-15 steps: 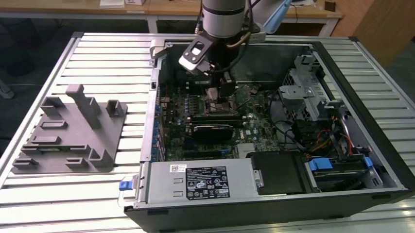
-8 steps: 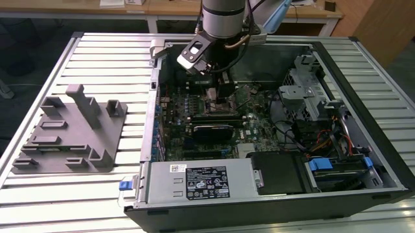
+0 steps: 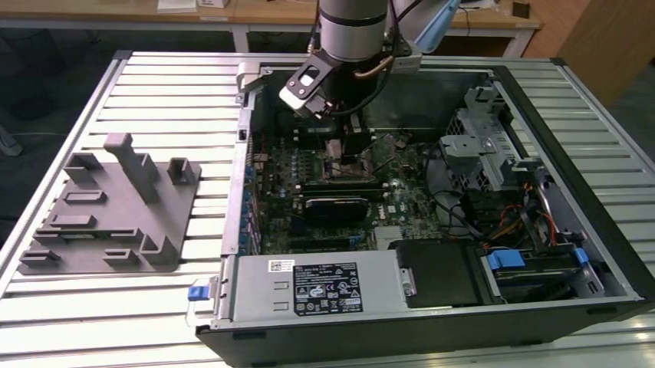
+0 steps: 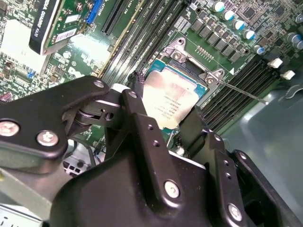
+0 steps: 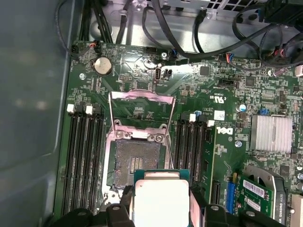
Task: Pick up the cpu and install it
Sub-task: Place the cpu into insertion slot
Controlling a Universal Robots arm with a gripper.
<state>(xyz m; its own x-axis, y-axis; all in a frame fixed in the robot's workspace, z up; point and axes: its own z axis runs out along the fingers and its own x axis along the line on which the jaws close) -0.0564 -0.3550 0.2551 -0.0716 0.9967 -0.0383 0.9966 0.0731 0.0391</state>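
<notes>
**CPU clamped in my grip, off to one side of the bare socket**

Closest to the lens in the second wrist view: my gripper's (image 4: 165, 106) black links and screws. My fingers (image 5: 124, 208) are closed partway on the cpu (image 5: 161, 203), one on each of two opposite edges, silver top facing up.

Room: the socket (image 5: 137, 163) is open, pin field bare, w/ its load plate (image 5: 140, 111) swung up on the far side and the lever (image 4: 244, 93) sticking out loose. Memory slots (image 5: 85, 161) run tight along both sides of the socket, so there's little side clearance. A steel case wall stands just past one bank of slots.

The cpu hangs above the board, level, and overlaps the socket's near edge in the first wrist view. It isn't seated.

Exterior view: my arm (image 3: 353, 27) drops straight down into the open case (image 3: 409, 337) near its far wall. The grey tray (image 3: 103, 222) sits well apart on the table (image 3: 174, 92), at the exterior view's left.
</notes>
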